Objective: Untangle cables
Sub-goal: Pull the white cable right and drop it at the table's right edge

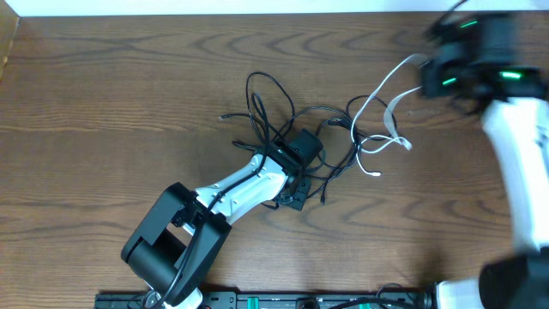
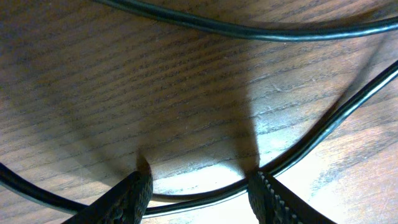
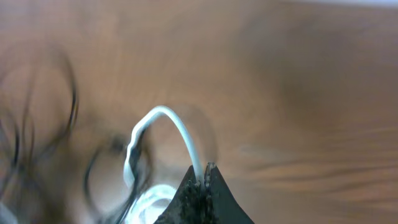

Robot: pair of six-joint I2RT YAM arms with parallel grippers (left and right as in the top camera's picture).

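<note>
setting: robot lab or test bench | surface: brown wood-grain table (image 1: 103, 103), bare but for loose cables (image 1: 300, 137) near the middle | rig: two white-and-black robot arms, left arm (image 1: 232, 193) and right arm (image 1: 515, 146) | near edge: black rail (image 1: 283, 300) | far edge: pale strip (image 1: 214, 7)
</note>
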